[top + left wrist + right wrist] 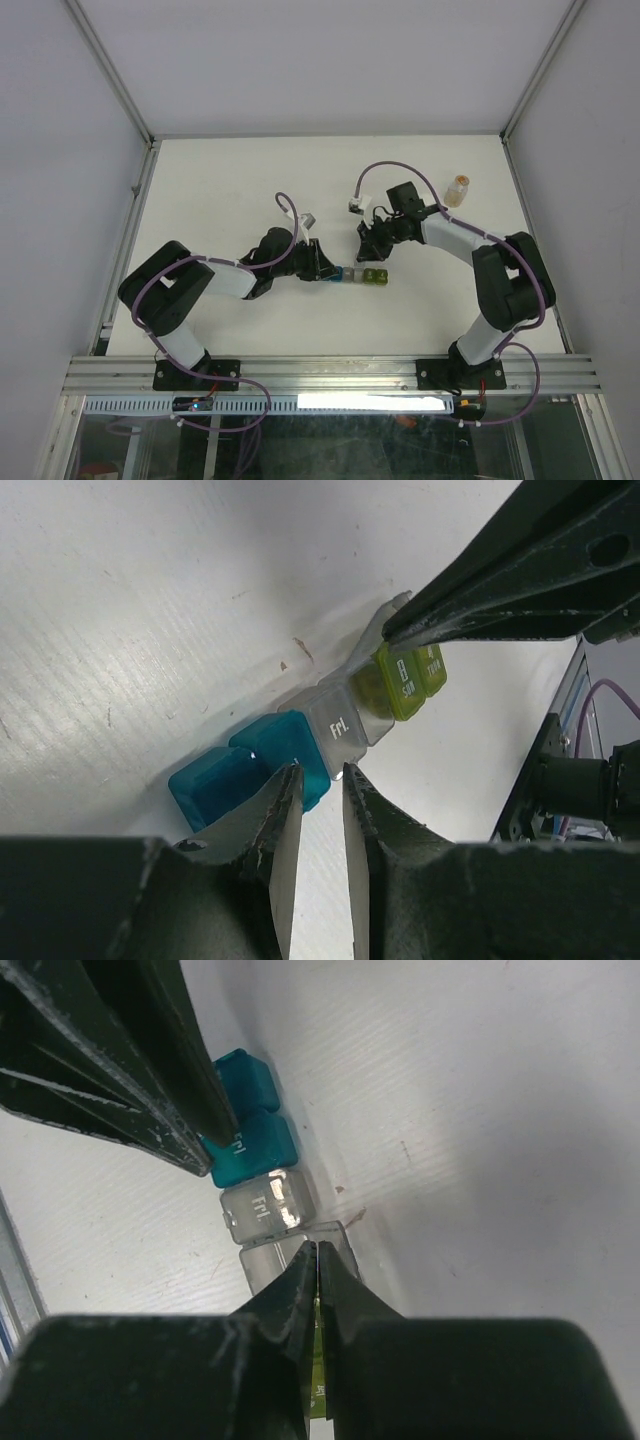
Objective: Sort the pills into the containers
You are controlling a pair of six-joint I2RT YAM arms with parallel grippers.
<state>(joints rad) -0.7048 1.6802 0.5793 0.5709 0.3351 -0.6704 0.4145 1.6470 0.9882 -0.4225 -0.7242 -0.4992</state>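
Note:
The containers are a short strip lying mid-table: teal, clear and yellow-green compartments. In the left wrist view I see the teal ones, a clear one marked "Fri" and yellow-green ones. My left gripper is slightly open and empty, its tips at the teal end of the strip. My right gripper is shut, its tips at the raised clear lid of the compartment beside "Fri". I cannot tell whether it pinches the lid's edge. No pills are in view.
A small amber bottle stands at the back right of the white table. Both arms meet over the strip, the right fingers reaching in from the far side. Metal frame rails run along the table's edges.

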